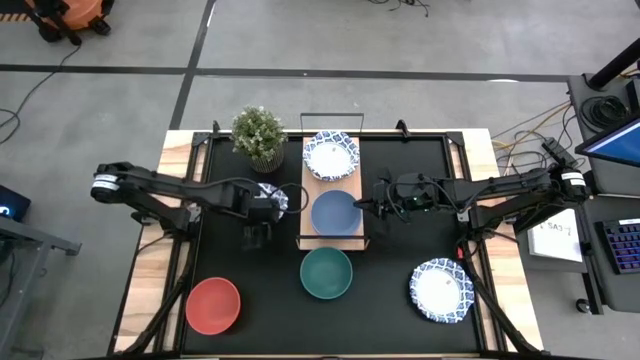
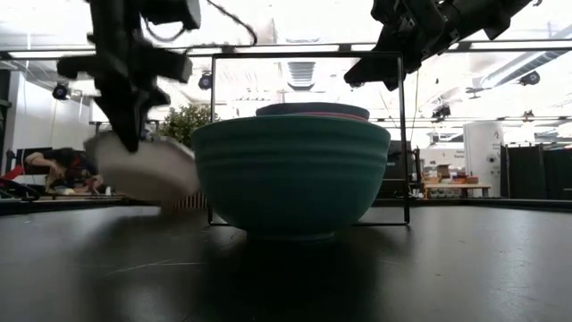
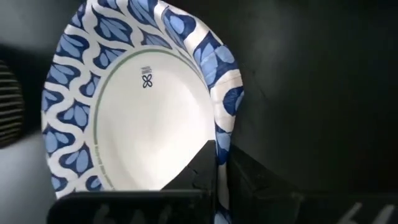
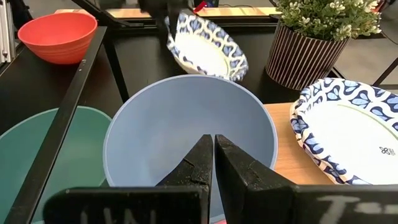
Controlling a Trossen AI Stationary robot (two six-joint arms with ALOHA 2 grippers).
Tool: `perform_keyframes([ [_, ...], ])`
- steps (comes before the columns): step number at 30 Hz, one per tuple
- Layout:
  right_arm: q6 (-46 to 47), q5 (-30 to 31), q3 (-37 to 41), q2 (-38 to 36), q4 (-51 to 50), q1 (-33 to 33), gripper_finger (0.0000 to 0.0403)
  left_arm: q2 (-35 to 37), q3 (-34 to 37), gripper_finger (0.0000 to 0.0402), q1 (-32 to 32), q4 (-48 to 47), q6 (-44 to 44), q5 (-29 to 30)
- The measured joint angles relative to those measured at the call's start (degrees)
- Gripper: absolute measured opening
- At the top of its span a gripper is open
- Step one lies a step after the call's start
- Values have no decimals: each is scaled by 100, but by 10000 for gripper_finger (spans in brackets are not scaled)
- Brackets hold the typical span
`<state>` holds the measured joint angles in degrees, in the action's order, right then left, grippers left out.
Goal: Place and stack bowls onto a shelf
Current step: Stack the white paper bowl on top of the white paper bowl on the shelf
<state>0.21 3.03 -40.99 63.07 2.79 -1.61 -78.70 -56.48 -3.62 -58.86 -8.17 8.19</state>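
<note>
left gripper (image 1: 268,200) grips patterned bowl (image 4: 205,48) | plant (image 1: 259,135) beside shelf (image 1: 312,190)

A robotics lab: concrete floor (image 1: 400,40), floor cables (image 1: 520,125), monitor (image 1: 615,140), keyboard (image 1: 622,245) beside the table.

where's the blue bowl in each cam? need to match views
High view: blue bowl at centre, on the shelf, right gripper at its rim.
Low view: only its rim shows above the green bowl.
Left wrist view: not in it.
Right wrist view: fills the centre, just past the right gripper's own fingers.
Shared landmark: the green bowl beside it, in all views but the left wrist.
</note>
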Motion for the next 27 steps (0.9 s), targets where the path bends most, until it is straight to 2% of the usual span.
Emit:
perform_keyframes([
  [5,-27,-2,0,-2,0,0,9,2,-929,0,-100,-839,248,4],
  [9,-76,-4,0,0,-2,0,9,7,-1663,0,-170,-953,686,8],
  [12,-104,-31,0,0,-15,13,9,13,-2066,0,-170,-584,1330,96],
  [18,-101,-49,0,-3,-150,24,9,13,-2335,0,38,297,2952,1060],
  [23,-122,-269,0,-7,-212,28,9,13,-2232,0,618,1214,3909,1107],
  [27,-111,-288,0,-7,-244,36,9,-112,-2011,0,1157,1967,4211,1040],
])
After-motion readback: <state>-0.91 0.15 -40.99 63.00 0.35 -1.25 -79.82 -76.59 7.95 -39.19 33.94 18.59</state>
